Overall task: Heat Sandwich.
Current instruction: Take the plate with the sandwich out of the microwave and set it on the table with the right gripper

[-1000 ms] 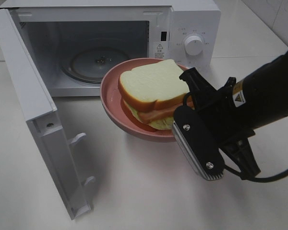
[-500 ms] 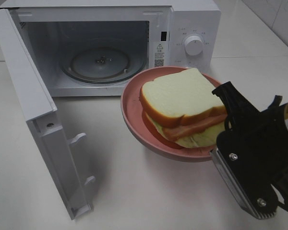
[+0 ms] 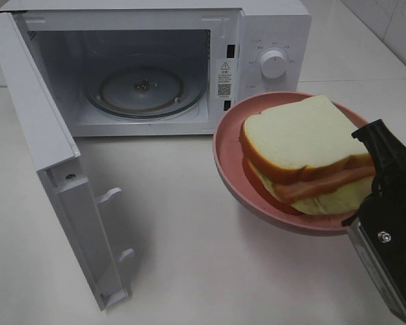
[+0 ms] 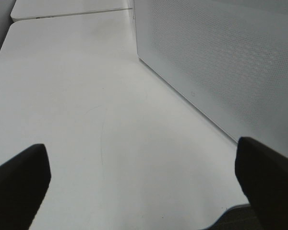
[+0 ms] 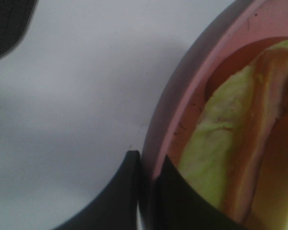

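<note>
Right gripper point(image 3: 382, 196) clamped on the rim of the pink plate point(image 3: 230, 169), one finger point(image 5: 117, 199) outside the rim and the other inside, as the right wrist view shows. The plate is tilted and carries the sandwich point(image 3: 304, 156), which lies just ahead of the gripper, its green layer point(image 5: 209, 158) nearest the fingers. The microwave point(image 3: 271, 27) stands beyond the plate, door point(image 3: 47, 156) swung open, glass turntable point(image 3: 141, 89) visible inside. Left gripper point(image 4: 144, 175) spread wide above bare table point(image 4: 77, 96), the microwave's perforated wall to one side.
</note>
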Controlling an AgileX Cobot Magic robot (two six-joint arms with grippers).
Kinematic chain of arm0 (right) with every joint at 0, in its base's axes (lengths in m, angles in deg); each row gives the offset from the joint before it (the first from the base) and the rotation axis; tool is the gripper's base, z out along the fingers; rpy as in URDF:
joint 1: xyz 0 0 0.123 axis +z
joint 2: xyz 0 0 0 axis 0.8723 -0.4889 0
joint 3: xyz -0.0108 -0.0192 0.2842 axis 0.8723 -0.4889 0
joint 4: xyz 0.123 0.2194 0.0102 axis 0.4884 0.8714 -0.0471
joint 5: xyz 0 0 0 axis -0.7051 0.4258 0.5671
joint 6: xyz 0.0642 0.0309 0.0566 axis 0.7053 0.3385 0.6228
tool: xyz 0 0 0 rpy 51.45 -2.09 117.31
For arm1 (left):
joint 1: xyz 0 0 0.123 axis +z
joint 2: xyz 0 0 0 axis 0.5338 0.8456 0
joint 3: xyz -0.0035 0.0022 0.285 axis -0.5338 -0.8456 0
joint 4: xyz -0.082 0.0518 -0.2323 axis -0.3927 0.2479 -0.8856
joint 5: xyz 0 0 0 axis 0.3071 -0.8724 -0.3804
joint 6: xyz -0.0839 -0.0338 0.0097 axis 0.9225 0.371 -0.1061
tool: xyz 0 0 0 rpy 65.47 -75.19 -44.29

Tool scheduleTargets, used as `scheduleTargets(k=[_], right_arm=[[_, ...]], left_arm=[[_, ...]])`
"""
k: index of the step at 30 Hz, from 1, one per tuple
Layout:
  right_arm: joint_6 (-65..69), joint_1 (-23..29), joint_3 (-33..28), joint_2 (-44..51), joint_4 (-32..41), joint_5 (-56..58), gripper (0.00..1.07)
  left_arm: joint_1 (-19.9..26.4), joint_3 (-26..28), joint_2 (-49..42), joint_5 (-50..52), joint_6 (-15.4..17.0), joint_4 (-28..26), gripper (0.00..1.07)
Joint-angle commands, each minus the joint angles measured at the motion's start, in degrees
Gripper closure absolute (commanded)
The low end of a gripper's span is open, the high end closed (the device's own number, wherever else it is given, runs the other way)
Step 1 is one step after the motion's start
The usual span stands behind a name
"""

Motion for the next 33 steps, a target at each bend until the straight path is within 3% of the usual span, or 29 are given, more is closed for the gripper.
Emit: scheduleTargets(k=[1, 14, 22, 33], right_arm=[[3.21, 0.00, 0.11, 0.92, -2.12, 1.20, 1.07], [26.76, 0.00, 0.11, 0.92, -11.23, 6.76, 1.07], [49.16, 0.00, 0.17, 0.92, -15.41, 13.35, 1.07], [64.86, 0.00, 0.17, 0.92, -19.08, 18.11, 1.07]], left_arm=[[-0.40, 0.06, -0.40, 0.34, 0.17, -0.34, 0.06], [-0.40, 0.06, -0.40, 0.34, 0.17, -0.34, 0.06], [-0.40, 0.06, -0.40, 0.34, 0.17, -0.34, 0.06], [-0.40, 0.06, -0.40, 0.34, 0.17, -0.34, 0.06]])
